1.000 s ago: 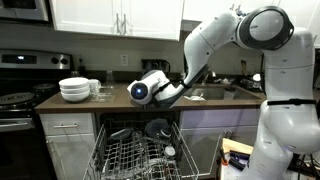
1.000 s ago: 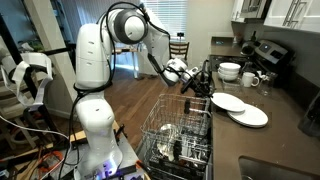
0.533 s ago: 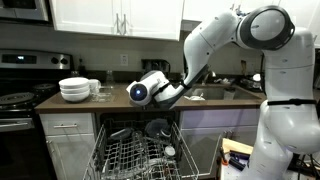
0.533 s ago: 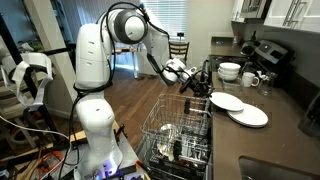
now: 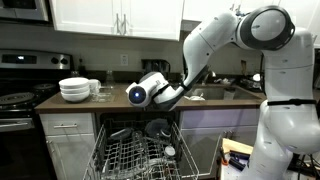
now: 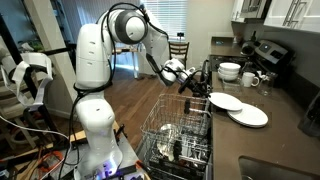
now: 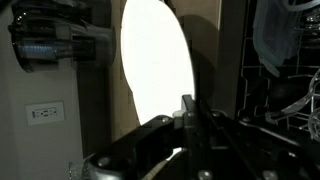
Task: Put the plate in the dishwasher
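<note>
The big white arm [image 5: 215,40] has barely stirred in the last second; its wrist has only edged a touch sideways, level with the counter [image 5: 215,98] edge. Below it the dishwasher [image 5: 110,150] stands open, rack pulled out and half full. The plate [image 7: 155,70] is tilted nearly flat, over the counter and not yet among the tines. The gripper [image 7: 187,102] stays clenched on its rim, as the wrist view shows. I'd say the carry has barely begun; moving it over the rack and lowering it in remain
</note>
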